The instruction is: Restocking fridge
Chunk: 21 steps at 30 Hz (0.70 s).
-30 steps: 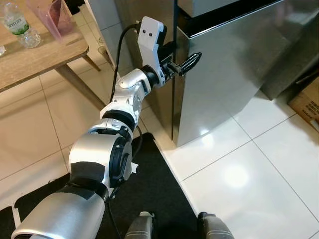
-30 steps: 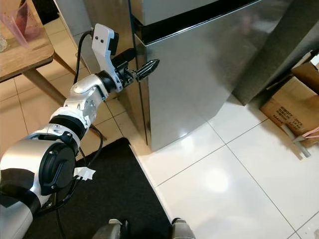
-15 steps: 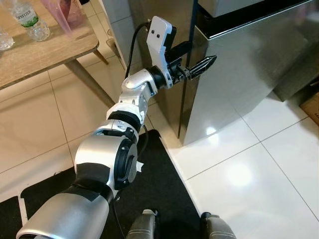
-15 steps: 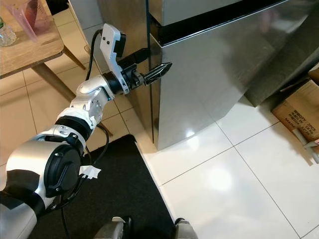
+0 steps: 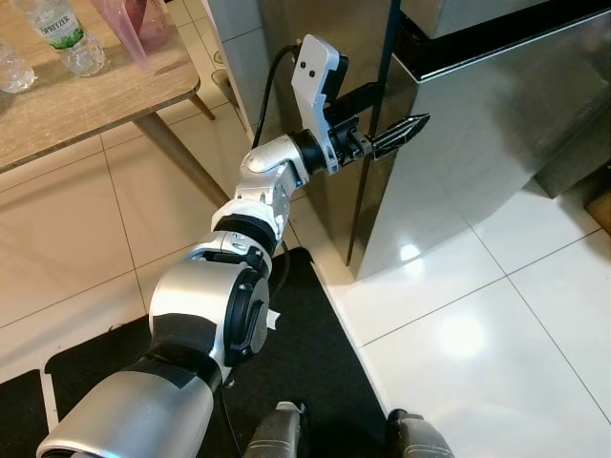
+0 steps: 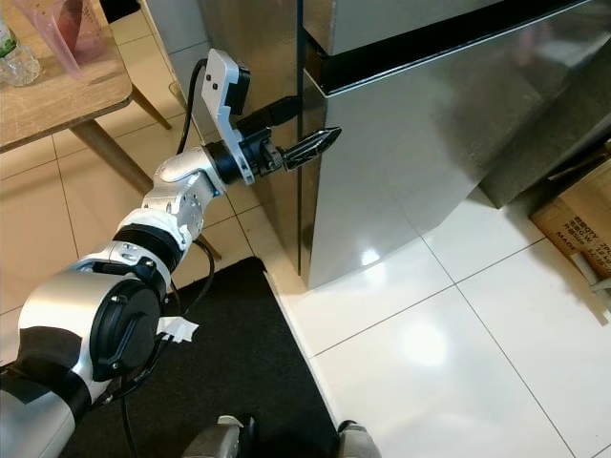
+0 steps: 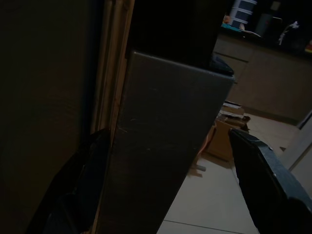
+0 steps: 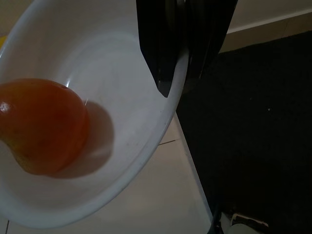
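My left arm reaches out to the stainless steel fridge [image 5: 487, 143]. The left gripper [image 5: 399, 113] is open and straddles the left edge of the lower door. One black finger [image 7: 83, 185] lies by the door's side, the other [image 7: 265, 175] in front of its face. The door looks closed. In the right wrist view my right gripper [image 8: 170, 73] is shut on the rim of a white bowl [image 8: 161, 136]. An orange-red round fruit [image 8: 41, 126] lies in the bowl.
A wooden table [image 5: 86, 100] with water bottles [image 5: 69, 33] and a pink container [image 5: 143, 24] stands at the left. A black mat [image 5: 296, 372] lies under my feet, with glossy white tiles to the right. A cardboard box [image 6: 584, 221] sits beyond the fridge.
The head view has shifted, so the fridge and table sit further right in the picture. The left gripper keeps its place at the door edge.
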{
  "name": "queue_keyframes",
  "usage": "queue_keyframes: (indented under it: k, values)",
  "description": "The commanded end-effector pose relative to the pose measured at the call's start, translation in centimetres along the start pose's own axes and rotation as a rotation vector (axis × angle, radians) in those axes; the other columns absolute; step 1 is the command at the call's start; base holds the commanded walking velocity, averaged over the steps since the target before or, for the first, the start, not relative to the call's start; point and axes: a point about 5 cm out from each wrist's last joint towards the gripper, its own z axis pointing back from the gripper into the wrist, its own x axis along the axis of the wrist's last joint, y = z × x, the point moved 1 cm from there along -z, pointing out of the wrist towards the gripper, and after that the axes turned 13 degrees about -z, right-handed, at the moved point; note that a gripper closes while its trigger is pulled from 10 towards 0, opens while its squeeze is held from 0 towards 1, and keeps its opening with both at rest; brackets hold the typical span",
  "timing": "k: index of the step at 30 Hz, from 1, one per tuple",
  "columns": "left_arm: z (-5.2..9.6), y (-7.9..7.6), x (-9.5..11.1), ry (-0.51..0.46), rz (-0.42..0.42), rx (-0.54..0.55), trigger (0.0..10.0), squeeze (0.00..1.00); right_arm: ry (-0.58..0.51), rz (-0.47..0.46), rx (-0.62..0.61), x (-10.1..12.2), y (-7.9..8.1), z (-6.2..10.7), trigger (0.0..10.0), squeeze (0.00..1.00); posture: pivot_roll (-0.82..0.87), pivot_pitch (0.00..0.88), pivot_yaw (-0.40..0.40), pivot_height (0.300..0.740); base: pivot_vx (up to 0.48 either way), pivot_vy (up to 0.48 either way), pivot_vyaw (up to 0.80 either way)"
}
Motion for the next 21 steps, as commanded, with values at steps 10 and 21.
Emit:
queue_keyframes:
  k: [10,21]
  values:
    - [-2.3,-3.8,-0.7,-0.011,-0.001,-0.256,10.0,0.00,0.061,-0.033,-0.019,-1.9,0.1,0.4,10.0,0.00,-0.23,0.358,0.091,0.740,0.000,0.000,0.00]
    - [-2.9,-4.7,-0.8,-0.033,0.008,-0.303,10.0,0.00,0.062,-0.038,-0.021,-1.9,0.1,0.4,10.0,0.00,-0.23,0.348,0.093,0.740,0.000,0.000,0.00]
